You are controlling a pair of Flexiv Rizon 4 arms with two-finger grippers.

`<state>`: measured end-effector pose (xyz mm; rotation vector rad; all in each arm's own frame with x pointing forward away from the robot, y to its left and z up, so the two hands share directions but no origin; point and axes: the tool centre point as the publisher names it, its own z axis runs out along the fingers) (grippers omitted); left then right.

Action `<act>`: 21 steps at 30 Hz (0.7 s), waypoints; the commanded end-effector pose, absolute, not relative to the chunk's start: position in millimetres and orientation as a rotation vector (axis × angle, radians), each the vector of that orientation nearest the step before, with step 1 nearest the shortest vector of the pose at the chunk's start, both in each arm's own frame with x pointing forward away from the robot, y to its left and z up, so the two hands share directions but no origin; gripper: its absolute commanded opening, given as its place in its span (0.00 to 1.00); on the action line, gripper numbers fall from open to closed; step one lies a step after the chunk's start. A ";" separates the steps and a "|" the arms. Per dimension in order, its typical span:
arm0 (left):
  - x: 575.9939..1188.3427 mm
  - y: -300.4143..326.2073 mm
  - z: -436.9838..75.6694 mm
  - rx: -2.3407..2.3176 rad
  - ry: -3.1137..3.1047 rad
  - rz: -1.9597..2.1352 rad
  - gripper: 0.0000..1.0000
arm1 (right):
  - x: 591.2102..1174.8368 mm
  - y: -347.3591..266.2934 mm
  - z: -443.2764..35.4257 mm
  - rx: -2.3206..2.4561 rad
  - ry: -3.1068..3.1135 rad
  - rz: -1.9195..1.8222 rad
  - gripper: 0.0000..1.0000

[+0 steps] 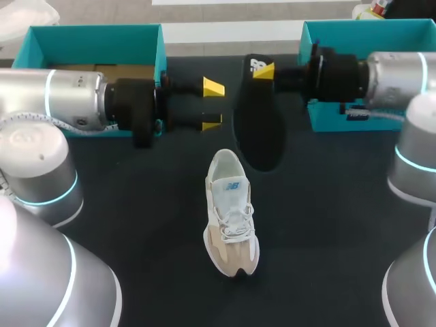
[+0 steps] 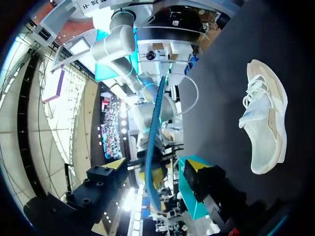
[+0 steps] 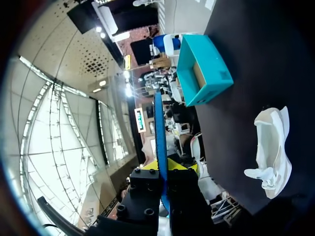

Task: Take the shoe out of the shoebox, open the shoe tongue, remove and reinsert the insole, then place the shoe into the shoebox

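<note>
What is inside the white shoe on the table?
The white shoe shows only pale lining in its opening; the black insole is outside, clamped in the right tool. Its tongue and laces hide the toe end inside.

Bright, even light; soft shadows.

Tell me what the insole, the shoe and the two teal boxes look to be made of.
Insole: probably thin foam, with a matt black face and no shine. Shoe: seemingly white mesh fabric with tan suede-like panels and woven laces. Left teal box and right teal box: likely cardboard, with matt coloured walls and plain brown inside the left one.
</note>
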<state>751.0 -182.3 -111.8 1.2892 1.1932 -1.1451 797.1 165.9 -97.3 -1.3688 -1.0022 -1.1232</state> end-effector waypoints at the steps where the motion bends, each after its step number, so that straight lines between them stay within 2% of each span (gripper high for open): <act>1: 754.3 -194.8 -111.9 1.289 1.178 -1.157 0.54 | 815.7 195.6 -104.9 -1.337 -1.016 -1.093 0.00; 11: 751.4 -210.0 -112.2 1.294 1.162 -1.185 0.45 | 815.9 203.3 -109.3 -1.335 -1.000 -1.088 0.00; 14: 752.1 -213.2 -114.8 1.292 1.169 -1.183 0.35 | 816.0 203.8 -109.2 -1.335 -0.998 -1.091 0.00; 16: 752.9 -214.4 -116.6 1.290 1.176 -1.179 0.23 | 815.9 203.9 -109.4 -1.335 -0.998 -1.091 0.00; 17: 753.6 -214.9 -117.7 1.286 1.182 -1.176 0.09 | 815.8 203.9 -109.5 -1.335 -0.998 -1.092 0.00; 18: 754.6 -215.2 -118.7 1.277 1.192 -1.177 0.00 | 815.8 203.9 -109.6 -1.336 -0.998 -1.092 0.00; 21: 757.4 -215.3 -121.4 1.271 1.204 -1.173 0.00 | 815.5 204.1 -109.4 -1.337 -1.005 -1.096 0.00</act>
